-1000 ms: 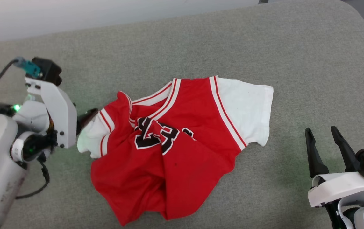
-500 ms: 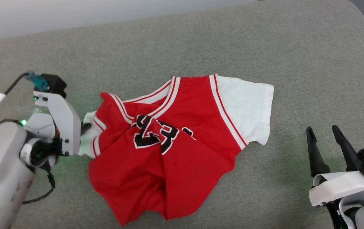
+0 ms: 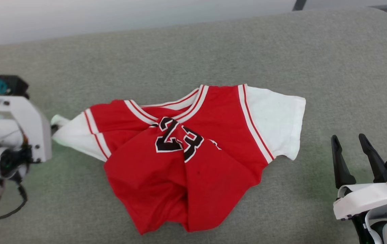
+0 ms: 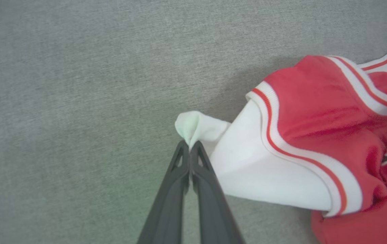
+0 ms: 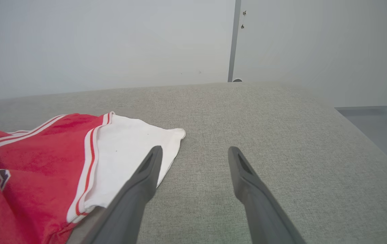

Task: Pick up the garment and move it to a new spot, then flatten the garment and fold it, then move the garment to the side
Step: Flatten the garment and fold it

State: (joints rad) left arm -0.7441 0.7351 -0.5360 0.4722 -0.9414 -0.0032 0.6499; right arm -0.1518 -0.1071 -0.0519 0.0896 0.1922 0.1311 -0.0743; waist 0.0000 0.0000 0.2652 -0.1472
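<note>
The garment (image 3: pixel 179 159) lies crumpled mid-worktop (image 3: pixel 315 51), its black "23" upright in the head view. The left wrist view makes plain what the head view half hides: the left claw (image 4: pixel 190 146) pinched tight on the white sleeve's tip. The right claw (image 5: pixel 195 151) gapes empty just beside the other sleeve.

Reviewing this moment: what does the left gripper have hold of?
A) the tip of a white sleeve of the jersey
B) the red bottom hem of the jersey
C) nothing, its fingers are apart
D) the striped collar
A: the left wrist view shows the left gripper shut on the bunched tip of the white sleeve of the jersey.
</note>
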